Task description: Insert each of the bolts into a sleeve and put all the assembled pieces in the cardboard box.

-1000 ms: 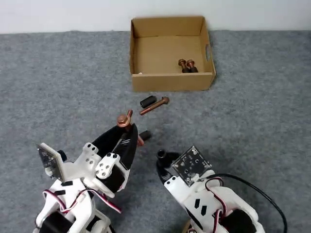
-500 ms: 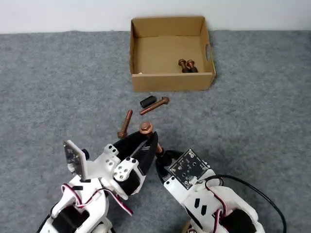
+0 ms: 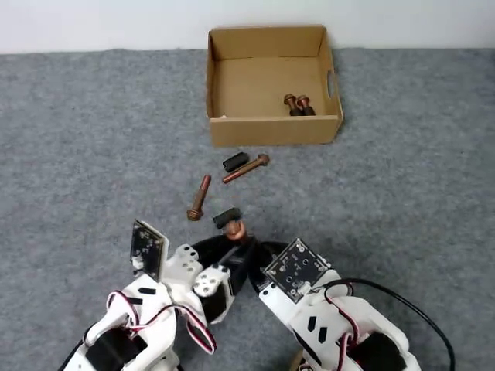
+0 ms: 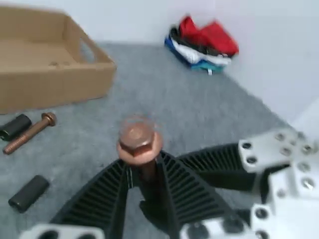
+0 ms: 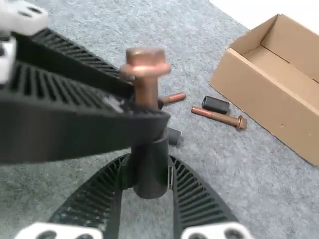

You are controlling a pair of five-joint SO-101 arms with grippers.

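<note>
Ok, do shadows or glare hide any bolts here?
High view: even light, no glare, loose bolts plain. Left wrist view: mild sheen on the held bolt, nothing washed out. Right wrist view: sleeve dark but outlined against the carpet.

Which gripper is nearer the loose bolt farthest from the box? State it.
Left. The left gripper, gripping another bolt, sits just beside the loose bolt; the right gripper, gripping a sleeve, is farther off beyond it.

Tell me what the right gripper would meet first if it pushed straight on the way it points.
Most likely the left gripper. It crosses directly over the sleeve that the right gripper holds, and it grips a bolt standing above that sleeve. Depth is hard to judge, but nothing looks nearer.
</note>
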